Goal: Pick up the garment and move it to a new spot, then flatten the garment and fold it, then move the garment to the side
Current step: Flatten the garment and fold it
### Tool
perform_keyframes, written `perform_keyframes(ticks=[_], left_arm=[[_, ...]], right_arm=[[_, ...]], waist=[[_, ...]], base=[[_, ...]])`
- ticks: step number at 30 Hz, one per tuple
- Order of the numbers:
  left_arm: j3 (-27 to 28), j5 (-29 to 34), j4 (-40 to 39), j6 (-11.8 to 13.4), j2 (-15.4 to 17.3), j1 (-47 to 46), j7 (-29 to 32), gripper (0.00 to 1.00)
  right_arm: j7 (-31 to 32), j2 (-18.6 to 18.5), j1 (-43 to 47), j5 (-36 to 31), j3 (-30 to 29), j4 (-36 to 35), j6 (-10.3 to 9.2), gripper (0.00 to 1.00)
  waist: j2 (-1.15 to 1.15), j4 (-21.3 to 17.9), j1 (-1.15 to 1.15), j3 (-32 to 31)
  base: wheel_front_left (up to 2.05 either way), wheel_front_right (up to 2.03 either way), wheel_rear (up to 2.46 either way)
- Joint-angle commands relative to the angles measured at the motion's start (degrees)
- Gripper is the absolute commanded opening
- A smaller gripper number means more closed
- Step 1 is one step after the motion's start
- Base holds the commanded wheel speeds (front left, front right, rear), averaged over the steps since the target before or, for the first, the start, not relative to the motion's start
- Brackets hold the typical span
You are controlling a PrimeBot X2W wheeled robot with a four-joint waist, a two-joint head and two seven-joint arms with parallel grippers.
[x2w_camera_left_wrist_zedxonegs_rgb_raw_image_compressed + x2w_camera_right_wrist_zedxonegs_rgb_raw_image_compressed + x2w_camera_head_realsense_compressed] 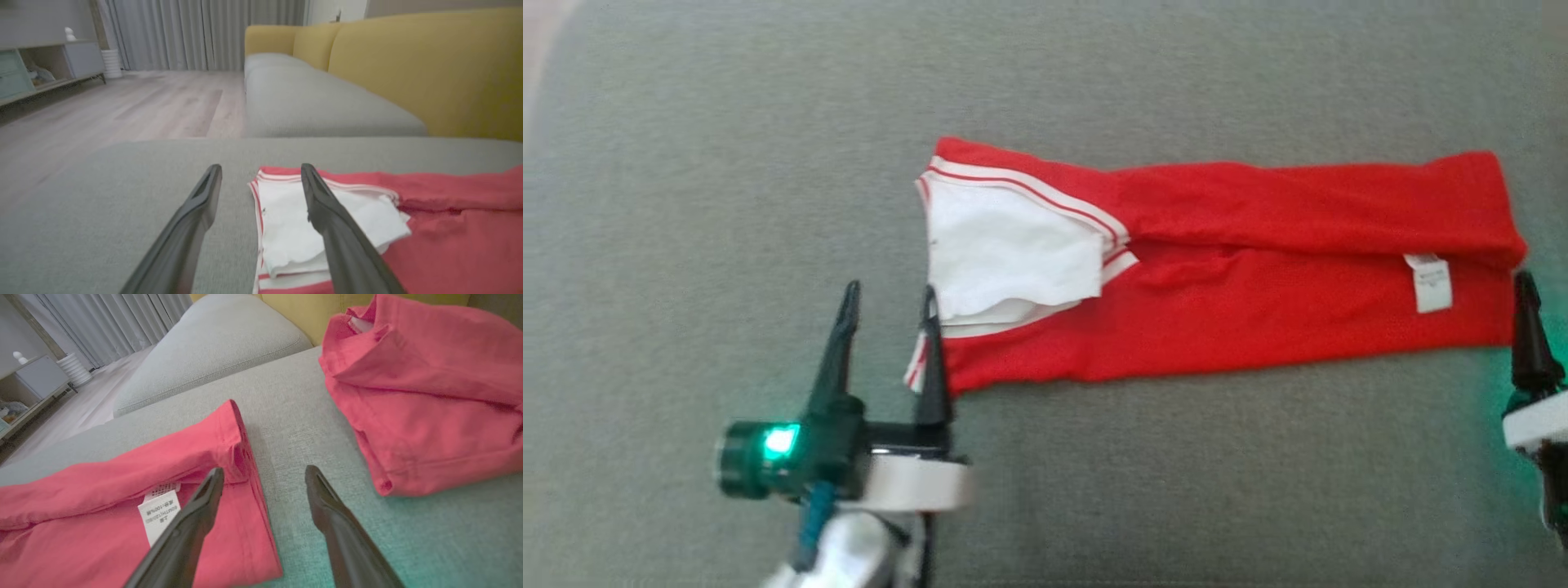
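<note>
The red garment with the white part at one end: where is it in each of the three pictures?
Head view: the red garment lies stretched across the middle.
Left wrist view: lower right, its white part nearest.
Right wrist view: lower left, the end bearing the white label.
Shared landmark: the grey cushion under it.

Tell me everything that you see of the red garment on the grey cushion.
The red garment looks like thin soft cloth, folded lengthwise into a long band, slightly wrinkled. It lies flat on the grey cushion. At its left end shows a white part with red-and-white striped trim; near its right end, a white label. The open left gripper stands at its near left corner, the open right gripper at its right edge; whether they touch it, I cannot tell.
</note>
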Motion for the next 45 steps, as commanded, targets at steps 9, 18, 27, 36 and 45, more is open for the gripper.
perform_keyframes(ticks=[9, 18, 27, 36, 45], left_arm=[[7.33, 17.75, -5.85, -5.48, -10.46, 7.46, -0.53, 1.0], [10.04, 23.47, -4.62, -10.7, -13.66, 10.05, -0.54, 1.0], [13.93, 25.72, -4.5, -13.1, -14.87, 12.37, -0.54, 1.0], [15.72, 26.95, -4.44, -14.67, -15.14, 13.49, -0.54, 1.0], [17.1, 27.01, -3.52, -16.75, -15.4, 14.58, -0.54, 1.0]], right_arm=[[-0.62, 0.68, -3.63, -4.93, -5.78, 6.52, 0.37, 1.0], [4.41, 2.11, -7.93, -4.82, -5.88, 20.57, 0.37, 0.93], [2.45, 1.8, -6.82, -1.35, -2.07, 18.22, 0.37, 0.0], [0.79, -6.78, -8.69, -1.89, -4.73, 16.79, 0.37, 0.0], [6.01, -6.01, -11.4, 0.35, -2.48, 1.78, 0.37, 0.0]], waist=[[0.0, 6.08, 0.01, -2.57], [0.0, 8.98, 0.01, -3.28], [0.0, 8.04, 0.01, -5.24], [0.0, 5.62, 0.01, -6.93], [0.0, 4.09, 0.01, -8.79]], base=[[0.0, 0.0, 0.0], [0.0, 0.0, 0.0], [0.0, 0.0, 0.0], [0.0, 0.0, 0.0], [0.0, 0.0, 0.0]])
